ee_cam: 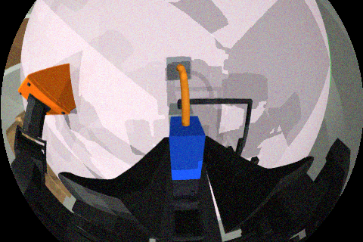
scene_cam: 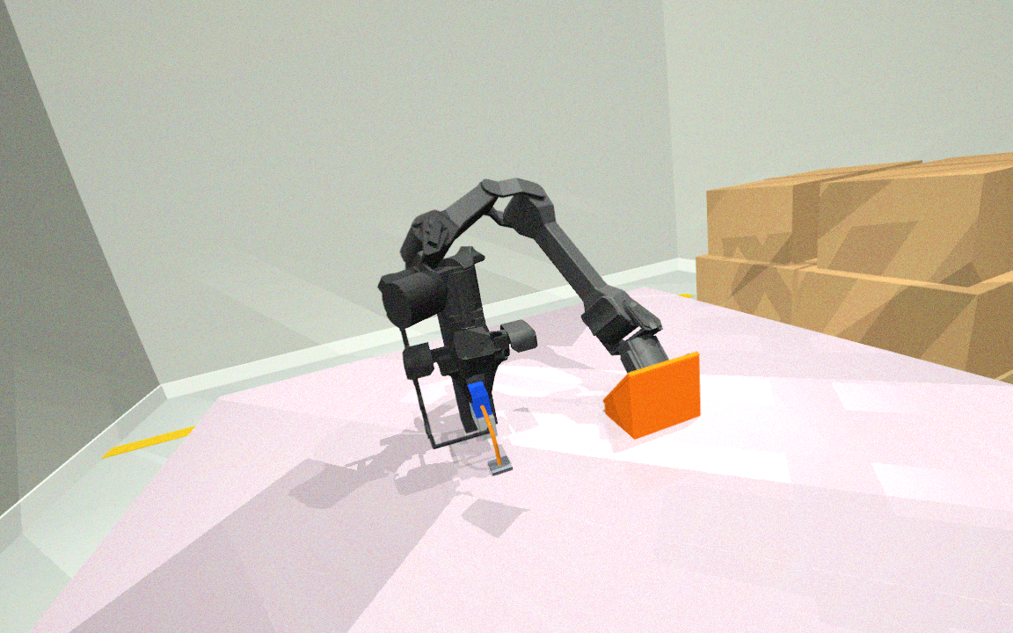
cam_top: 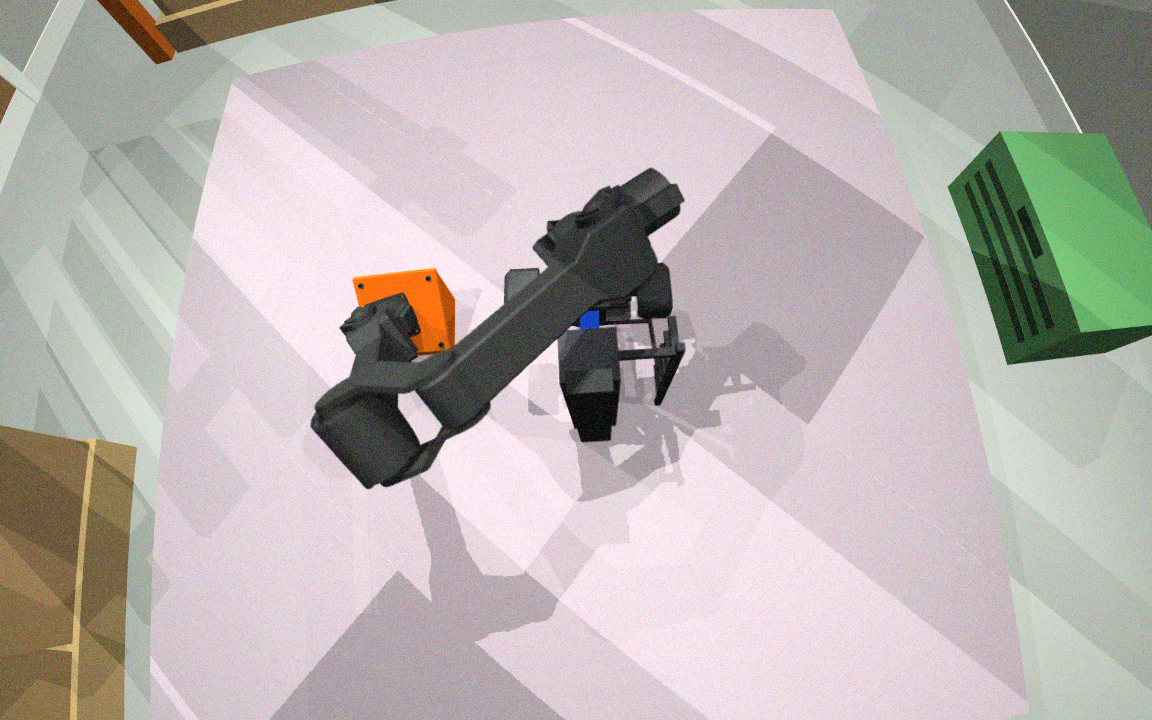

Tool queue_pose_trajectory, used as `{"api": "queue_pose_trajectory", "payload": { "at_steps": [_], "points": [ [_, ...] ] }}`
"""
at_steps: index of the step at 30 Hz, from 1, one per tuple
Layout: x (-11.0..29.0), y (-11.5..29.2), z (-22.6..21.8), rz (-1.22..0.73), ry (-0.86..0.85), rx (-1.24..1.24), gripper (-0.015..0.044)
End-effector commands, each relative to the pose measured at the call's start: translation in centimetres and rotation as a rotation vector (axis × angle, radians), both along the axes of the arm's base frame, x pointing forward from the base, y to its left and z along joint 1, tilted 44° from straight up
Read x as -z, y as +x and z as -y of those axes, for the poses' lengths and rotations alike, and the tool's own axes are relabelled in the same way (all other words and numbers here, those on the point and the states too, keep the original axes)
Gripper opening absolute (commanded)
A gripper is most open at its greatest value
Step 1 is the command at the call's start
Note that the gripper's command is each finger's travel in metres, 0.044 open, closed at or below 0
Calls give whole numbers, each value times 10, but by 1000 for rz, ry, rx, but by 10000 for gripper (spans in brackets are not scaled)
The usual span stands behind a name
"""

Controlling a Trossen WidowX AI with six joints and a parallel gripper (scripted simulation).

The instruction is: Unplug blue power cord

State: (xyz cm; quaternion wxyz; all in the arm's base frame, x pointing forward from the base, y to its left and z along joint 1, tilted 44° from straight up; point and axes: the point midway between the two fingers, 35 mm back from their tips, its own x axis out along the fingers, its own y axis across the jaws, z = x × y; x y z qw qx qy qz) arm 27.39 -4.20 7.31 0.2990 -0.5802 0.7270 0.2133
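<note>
The blue plug (cam_top: pixel 590 318) (scene_cam: pixel 478 391) (ee_cam: pixel 187 151) sits at the far end of the dark power strip (cam_top: pixel 593 394). My gripper (cam_top: pixel 593 320) (scene_cam: pixel 477 393) (ee_cam: pixel 186 141) comes down from above and is shut on the plug, one finger on each side. An orange cord (scene_cam: pixel 491 440) (ee_cam: pixel 184 96) runs from the plug to a small grey anchor plate (scene_cam: pixel 500 467) (ee_cam: pixel 178 63) on the floor. The arm hides most of the joint between plug and strip, so I cannot tell how deep the plug sits.
A thin black wire frame (cam_top: pixel 661 358) (scene_cam: pixel 424 409) (ee_cam: pixel 247 116) stands beside the strip. An orange block (cam_top: pixel 405 300) (scene_cam: pixel 656 393) (ee_cam: pixel 51 86) sits at the arm's base. A green cabinet (cam_top: pixel 1068 241) is at the right. Cardboard boxes (cam_top: pixel 16 564) (scene_cam: pixel 888 251) stand at the edge.
</note>
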Motion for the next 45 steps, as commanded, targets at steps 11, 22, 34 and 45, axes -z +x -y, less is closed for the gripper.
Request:
{"api": "queue_pose_trajectory", "payload": {
  "at_steps": [11,22,34,45],
  "points": [
    [19,4,-28,0,60,-25,105],
    [22,6,-34,0,61,-25,394],
    [52,16,-79,2,64,-25,440],
    [52,16,-79,2,64,-25,440]
  ]
}}
